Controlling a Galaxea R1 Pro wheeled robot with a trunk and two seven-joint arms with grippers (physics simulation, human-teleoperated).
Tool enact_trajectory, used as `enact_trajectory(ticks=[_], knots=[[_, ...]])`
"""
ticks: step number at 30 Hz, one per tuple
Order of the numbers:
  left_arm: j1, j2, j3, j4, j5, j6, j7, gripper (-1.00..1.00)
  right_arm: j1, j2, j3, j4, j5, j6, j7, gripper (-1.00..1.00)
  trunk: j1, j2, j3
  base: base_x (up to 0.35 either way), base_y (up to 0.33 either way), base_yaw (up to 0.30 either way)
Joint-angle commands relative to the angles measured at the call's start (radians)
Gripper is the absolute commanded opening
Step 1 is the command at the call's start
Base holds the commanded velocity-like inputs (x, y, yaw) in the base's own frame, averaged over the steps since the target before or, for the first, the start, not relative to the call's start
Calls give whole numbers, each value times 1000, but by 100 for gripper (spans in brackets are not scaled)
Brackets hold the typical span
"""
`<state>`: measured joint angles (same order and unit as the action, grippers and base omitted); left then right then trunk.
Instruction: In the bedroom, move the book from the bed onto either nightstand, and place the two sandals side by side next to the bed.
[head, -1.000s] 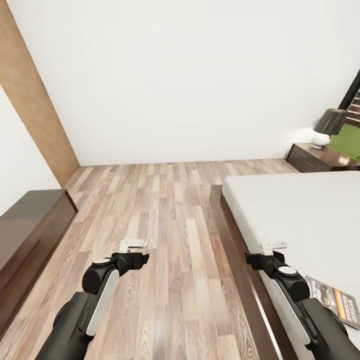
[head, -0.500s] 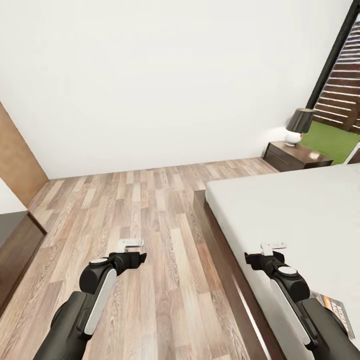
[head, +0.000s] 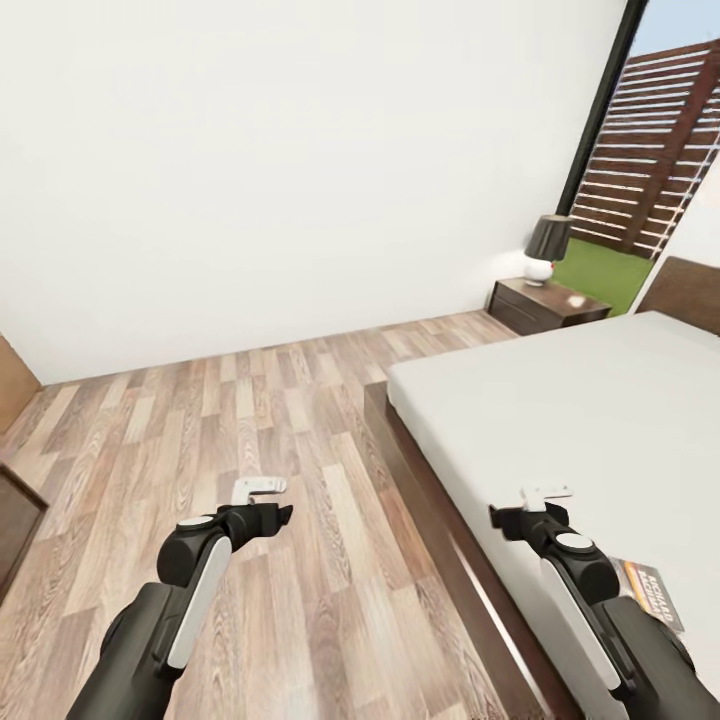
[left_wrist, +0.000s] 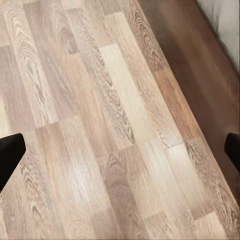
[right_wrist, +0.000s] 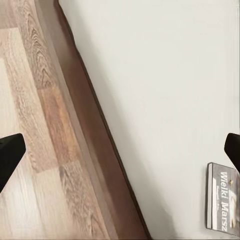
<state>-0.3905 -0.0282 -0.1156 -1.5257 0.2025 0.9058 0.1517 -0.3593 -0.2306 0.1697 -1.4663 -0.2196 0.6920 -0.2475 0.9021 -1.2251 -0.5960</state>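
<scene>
Two grippers hang empty with jaws spread wide: the left gripper (head: 262, 489) over bare plank floor (head: 270, 420), the right gripper (head: 547, 495) over the bed (head: 560, 400) near its wooden edge. The book (head: 650, 592) lies flat on the mattress just beside the right forearm. A nightstand (head: 545, 303) with a lamp (head: 546, 249) stands well beyond. Best practice is probably to draw the right gripper back toward the book and pinch an edge, since thin paperbacks slip easily.
</scene>
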Motion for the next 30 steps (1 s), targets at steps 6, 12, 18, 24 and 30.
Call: enact_trajectory(ticks=[6,12,18,24,30], knots=[[0,0,3,-1,11,4,9,100,-1,-1,3,0,-10,3,-10,100,-23,42,19,1,12,-153],[-1,1,7,-1,10,4,9,100,-1,-1,2,0,-10,3,-10,100,-46,84,38,0,1,-65],[0,1,7,-1,10,4,10,100,-1,-1,3,1,-10,3,-10,100,-69,126,58,0,0,-247],[0,2,8,-1,10,4,11,100,-1,-1,3,1,-10,3,-10,100,-92,168,79,0,0,-275],[0,1,6,-1,10,4,11,100,-1,-1,3,1,-10,3,-10,100,-115,210,100,0,0,-279]])
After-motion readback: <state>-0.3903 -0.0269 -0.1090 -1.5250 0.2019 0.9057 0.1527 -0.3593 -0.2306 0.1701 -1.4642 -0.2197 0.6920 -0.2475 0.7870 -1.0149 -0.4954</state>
